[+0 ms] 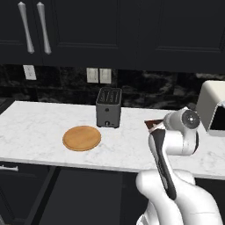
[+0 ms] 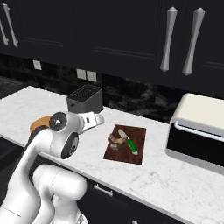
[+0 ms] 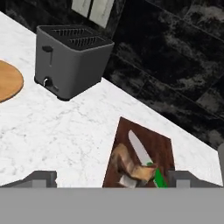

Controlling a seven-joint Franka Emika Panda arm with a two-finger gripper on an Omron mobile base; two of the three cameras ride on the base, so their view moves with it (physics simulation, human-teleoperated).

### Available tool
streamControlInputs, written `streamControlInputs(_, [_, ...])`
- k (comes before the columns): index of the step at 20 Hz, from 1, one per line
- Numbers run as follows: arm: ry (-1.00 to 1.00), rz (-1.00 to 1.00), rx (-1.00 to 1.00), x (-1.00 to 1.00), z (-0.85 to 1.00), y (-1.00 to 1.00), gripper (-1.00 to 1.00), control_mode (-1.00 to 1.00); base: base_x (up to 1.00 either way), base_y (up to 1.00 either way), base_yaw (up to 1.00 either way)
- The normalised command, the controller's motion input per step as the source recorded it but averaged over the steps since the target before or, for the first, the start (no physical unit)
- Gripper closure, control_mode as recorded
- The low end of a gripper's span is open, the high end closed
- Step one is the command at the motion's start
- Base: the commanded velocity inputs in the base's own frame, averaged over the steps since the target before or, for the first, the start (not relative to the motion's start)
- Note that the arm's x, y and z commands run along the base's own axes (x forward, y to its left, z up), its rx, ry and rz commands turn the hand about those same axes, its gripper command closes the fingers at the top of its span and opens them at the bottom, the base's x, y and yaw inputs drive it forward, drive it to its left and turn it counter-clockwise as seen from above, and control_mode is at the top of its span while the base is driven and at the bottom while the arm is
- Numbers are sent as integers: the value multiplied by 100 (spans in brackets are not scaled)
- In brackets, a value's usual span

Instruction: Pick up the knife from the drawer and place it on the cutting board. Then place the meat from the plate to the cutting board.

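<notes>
I take the toaster (image 2: 85, 100) as my landmark, standing at the back of the white marble counter (image 1: 39, 125) against the dark backsplash. From my right base camera, the cutting board (image 2: 126, 144) lies flat on the counter off to the toaster's right, well apart from it, with open marble between them. On that board I see the knife (image 2: 129, 142), green handle toward the front edge and pale blade pointing toward the backsplash. The meat (image 2: 117, 140) sits on the board too, just beside the knife on the side nearer the toaster, touching or nearly touching the blade; I cannot tell which. The plate (image 1: 82, 138) lies on the toaster's other side, out in front of it and near it, and its top is bare.

In the hand camera the gripper (image 3: 111, 178) looks down at the near end of the board, with the meat and the knife's handle between its two dark fingertips (image 3: 41, 178). The fingers are spread wide, one tip at each side of the view, and they pinch nothing. A white boxy appliance (image 2: 199, 131) stands on the counter beyond the board, farther from the toaster. Two wall outlets (image 1: 98, 75) sit on the backsplash above and just left of the toaster in the left base camera.
</notes>
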Motion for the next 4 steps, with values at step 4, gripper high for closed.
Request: streamControlInputs(4, [0,0,16,-54,40,26,-100,-100,0,0,0])
